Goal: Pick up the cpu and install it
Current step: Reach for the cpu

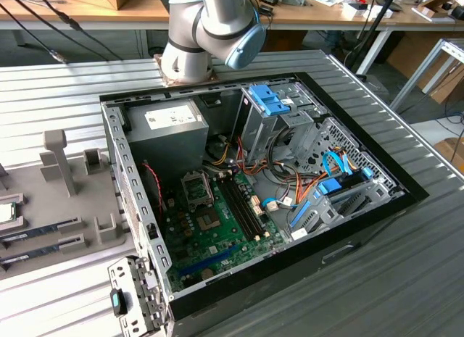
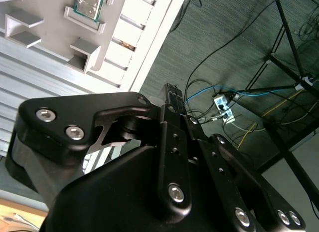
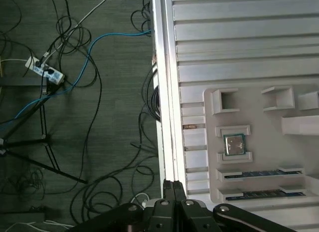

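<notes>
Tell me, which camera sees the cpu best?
The first wrist view: the cpu sits whole, face-on, in its tray slot. The second wrist view catches it at an angle by the frame's edge; the exterior view shows part of it at its left edge.

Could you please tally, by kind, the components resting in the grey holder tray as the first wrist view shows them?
cpu: 1
memory sticks: 2
Total: 3, all in the grey holder tray
</notes>
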Robot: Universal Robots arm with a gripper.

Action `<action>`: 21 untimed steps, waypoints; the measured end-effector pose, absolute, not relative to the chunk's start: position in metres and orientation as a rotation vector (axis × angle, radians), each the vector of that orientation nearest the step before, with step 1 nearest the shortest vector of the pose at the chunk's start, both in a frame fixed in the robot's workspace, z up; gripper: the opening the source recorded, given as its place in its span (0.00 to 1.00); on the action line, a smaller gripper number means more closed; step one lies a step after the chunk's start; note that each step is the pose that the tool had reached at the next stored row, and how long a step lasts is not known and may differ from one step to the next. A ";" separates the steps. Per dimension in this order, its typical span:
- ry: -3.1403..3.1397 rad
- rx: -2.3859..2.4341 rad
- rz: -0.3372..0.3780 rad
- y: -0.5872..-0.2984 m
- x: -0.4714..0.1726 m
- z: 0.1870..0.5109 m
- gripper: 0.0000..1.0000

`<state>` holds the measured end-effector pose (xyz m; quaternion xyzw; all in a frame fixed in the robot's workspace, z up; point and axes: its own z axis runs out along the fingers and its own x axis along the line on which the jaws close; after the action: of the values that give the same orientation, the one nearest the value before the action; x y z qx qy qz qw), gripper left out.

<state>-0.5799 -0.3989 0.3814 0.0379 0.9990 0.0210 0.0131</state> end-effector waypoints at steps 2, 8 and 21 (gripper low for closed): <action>3.113 0.118 0.064 -0.399 -0.573 0.381 0.11; 3.117 0.118 0.055 -0.399 -0.540 0.375 0.11; 3.119 0.118 0.030 -0.399 -0.472 0.356 0.11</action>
<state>-0.4724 -0.3990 0.3561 0.0378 0.9992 0.0096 0.0103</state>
